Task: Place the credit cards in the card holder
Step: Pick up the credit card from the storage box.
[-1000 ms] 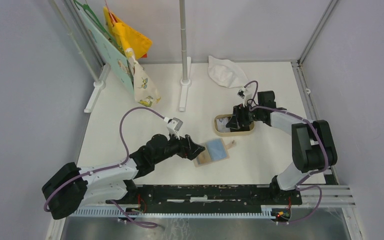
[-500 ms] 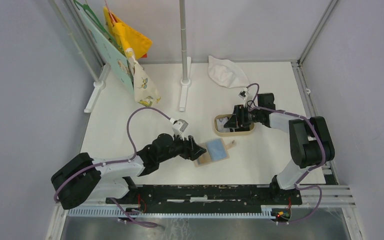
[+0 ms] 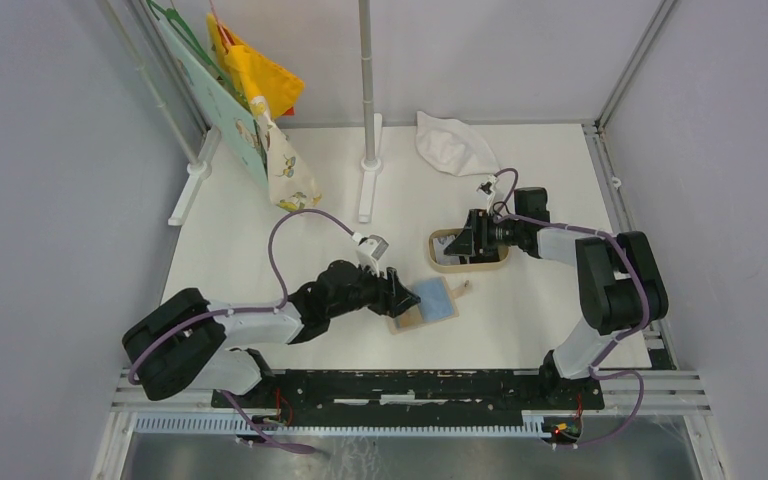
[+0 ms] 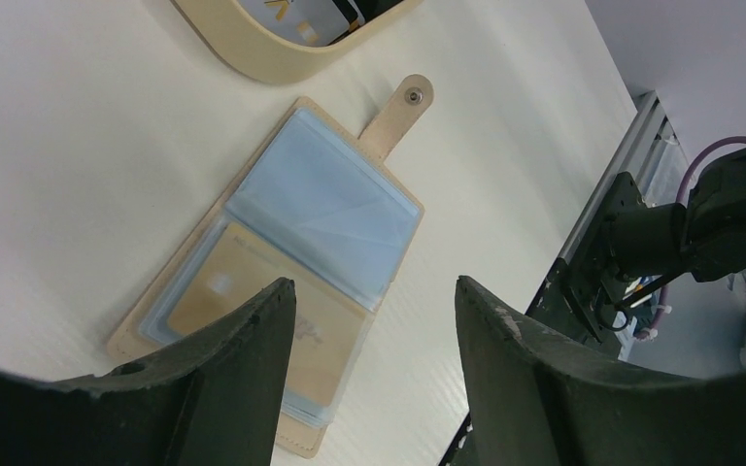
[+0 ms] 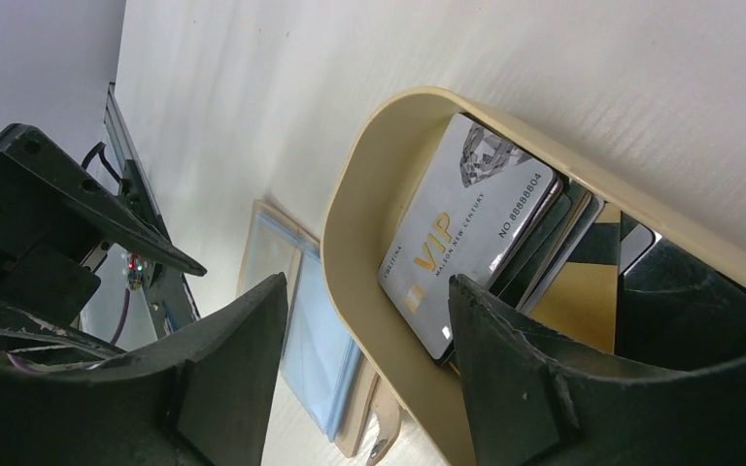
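The credit cards [image 5: 466, 228] lie stacked in a tan oval tray [image 5: 364, 194]. A silver-grey one marked VIP is on top, with darker ones fanned beneath it. They look thin, stiff, slick and very light, and lying flat they offer little to get under. The best hold is probably a pinch across a free edge where the top card overhangs the stack.

The card holder [image 4: 321, 204] lies opened flat on the white surface [image 4: 78, 175] just beside the tray, with its blue lining up and its snap tab [image 4: 403, 107] on the tray side. An orange-tan card [image 4: 262, 272] appears to sit in one clear pocket already. The holder looks soft and light, so it will likely slide or buckle unless it is pinned while a card goes in.

The left arm stretches low across the surface. The left tool [image 4: 374, 286] hangs over the holder's near end, its fingers parted and holding nothing.

The right arm reaches out and bends back toward the tray. The right tool [image 5: 367, 282] is low over the tray, its fingers parted, and it grips nothing yet.
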Motion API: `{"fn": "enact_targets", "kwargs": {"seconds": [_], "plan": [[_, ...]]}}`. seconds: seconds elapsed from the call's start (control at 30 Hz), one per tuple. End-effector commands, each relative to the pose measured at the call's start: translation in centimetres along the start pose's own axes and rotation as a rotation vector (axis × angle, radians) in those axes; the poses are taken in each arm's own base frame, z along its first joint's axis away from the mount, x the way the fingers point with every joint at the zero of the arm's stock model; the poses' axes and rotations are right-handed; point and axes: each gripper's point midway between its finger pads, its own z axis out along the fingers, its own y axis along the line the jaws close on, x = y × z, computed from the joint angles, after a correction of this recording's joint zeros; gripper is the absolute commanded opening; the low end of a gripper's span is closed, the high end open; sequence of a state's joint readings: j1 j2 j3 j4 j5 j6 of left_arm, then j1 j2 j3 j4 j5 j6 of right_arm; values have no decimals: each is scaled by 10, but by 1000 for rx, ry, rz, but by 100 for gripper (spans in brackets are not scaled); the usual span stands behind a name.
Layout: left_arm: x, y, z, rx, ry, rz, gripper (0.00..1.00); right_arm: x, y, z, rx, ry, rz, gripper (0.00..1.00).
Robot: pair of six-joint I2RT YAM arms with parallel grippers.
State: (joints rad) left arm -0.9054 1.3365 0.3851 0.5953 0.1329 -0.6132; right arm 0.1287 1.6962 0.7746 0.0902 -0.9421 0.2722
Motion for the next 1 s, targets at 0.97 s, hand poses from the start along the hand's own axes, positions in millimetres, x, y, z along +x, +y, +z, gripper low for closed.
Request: {"fn": "enact_targets", "kwargs": {"seconds": [0.97], "plan": [[-46, 28, 70, -251, -14, 24, 65, -1, -2, 12, 7, -13, 26, 70]]}}
